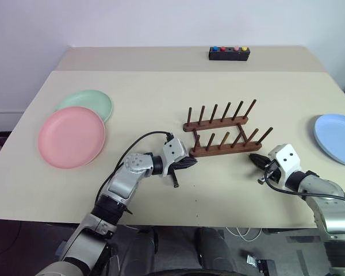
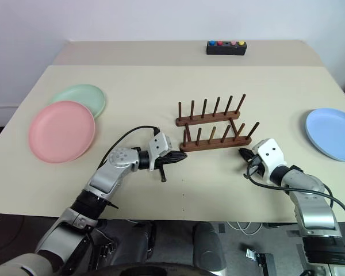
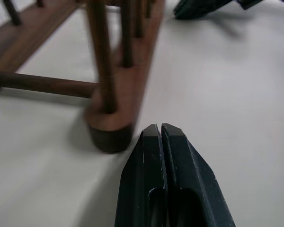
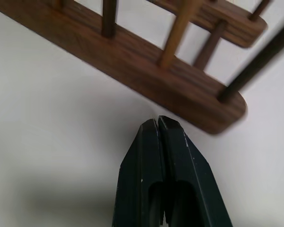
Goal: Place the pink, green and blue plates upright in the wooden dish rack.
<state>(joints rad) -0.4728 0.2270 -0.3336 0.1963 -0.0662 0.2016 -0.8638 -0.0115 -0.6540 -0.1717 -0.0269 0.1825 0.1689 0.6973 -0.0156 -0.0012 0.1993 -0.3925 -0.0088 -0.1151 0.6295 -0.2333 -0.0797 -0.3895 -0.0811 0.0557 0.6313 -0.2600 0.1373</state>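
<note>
The wooden dish rack (image 1: 225, 135) stands mid-table with no plate between its pegs. My left gripper (image 1: 192, 163) is shut and empty, its tips just off the left end of the rack's near rail (image 3: 113, 127). At the near rail's right end (image 4: 180, 92), my right gripper (image 1: 253, 157) is also shut on nothing. The pink plate (image 1: 71, 137) lies flat at the table's left, overlapping the green plate (image 1: 89, 102) behind it. The blue plate (image 1: 337, 138) lies flat at the far right edge. In the left wrist view the right gripper (image 3: 199, 7) shows beyond the rack.
A black box with coloured buttons (image 1: 229, 53) sits at the back of the table. A short dark stick-like thing (image 1: 174, 183) hangs from the underside of my left gripper. Bare tabletop (image 1: 149, 98) lies between the plates and the rack.
</note>
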